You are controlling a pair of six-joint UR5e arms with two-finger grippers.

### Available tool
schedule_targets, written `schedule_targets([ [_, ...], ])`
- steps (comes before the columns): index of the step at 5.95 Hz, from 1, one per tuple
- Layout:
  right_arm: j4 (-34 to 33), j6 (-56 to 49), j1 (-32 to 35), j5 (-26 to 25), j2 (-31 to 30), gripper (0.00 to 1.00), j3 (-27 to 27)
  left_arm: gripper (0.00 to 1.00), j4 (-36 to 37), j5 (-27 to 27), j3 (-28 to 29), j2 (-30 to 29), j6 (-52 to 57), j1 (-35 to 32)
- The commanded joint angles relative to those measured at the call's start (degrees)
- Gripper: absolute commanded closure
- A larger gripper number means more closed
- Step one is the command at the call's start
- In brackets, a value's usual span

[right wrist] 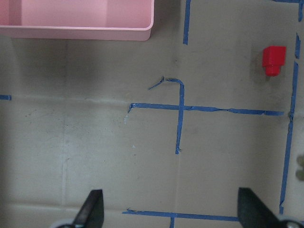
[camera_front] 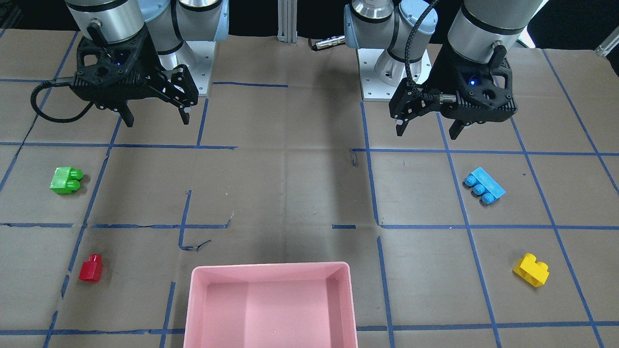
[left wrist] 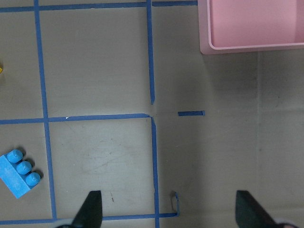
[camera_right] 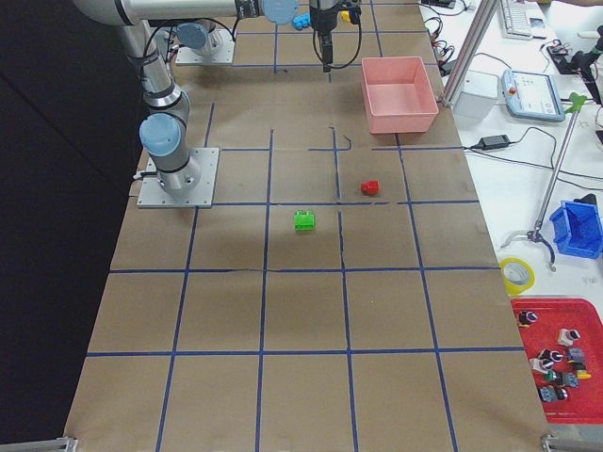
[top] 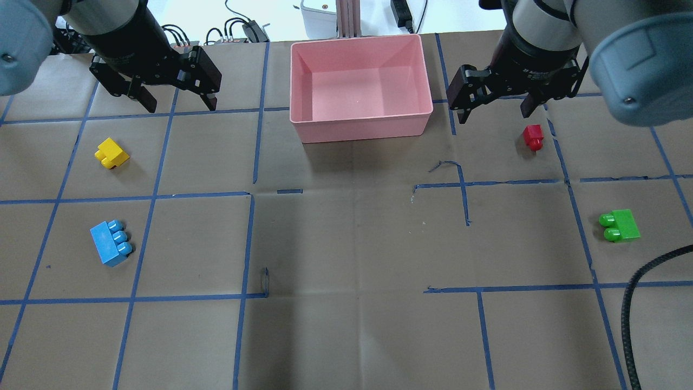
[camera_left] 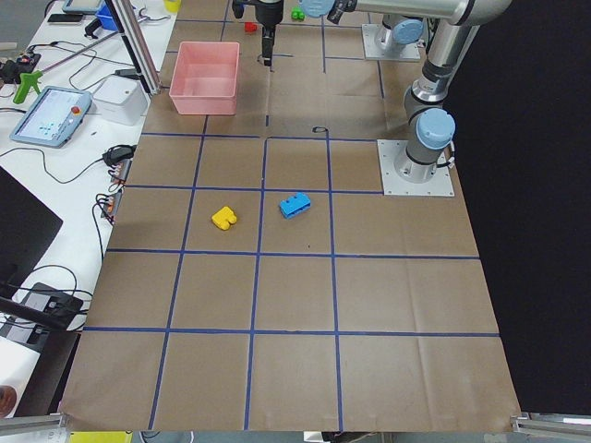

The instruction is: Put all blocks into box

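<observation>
Overhead exterior: four blocks (top: 111,244) outside box (top: 361,129); left claw (top: 178,105), right claw (top: 494,112) agape

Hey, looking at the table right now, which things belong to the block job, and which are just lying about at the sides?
Part of the job:
green block, light blue block, red block, yellow block, pink box.

Just lying about, off the brown work surface:
tablet, white box, blue bin, red tray of small parts.

No legible text, labels or numbers.
</observation>
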Motion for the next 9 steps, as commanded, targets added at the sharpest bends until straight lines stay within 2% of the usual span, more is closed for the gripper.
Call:
schedule_targets([
  [1,0.0,0.1,0.0,0.0,0.0,0.0,0.7,0.0,0.0,0.0,0.0,0.0,0.0,0.0],
  [7,0.2,-0.1,-0.1,-0.2,0.1,0.0,0.4,0.0,-0.1,0.4,-0.4,0.3,0.0,0.1],
  [8,0.2,-0.1,-0.1,-0.2,0.1,0.0,0.6,0.0,-0.1,1.0,-0.4,0.4,0.0,1.7],
  [9,0.1,-0.1,-0.1,-0.3,0.1,0.0,0.8,0.0,-0.1,0.8,-0.4,0.4,0.7,8.0],
])
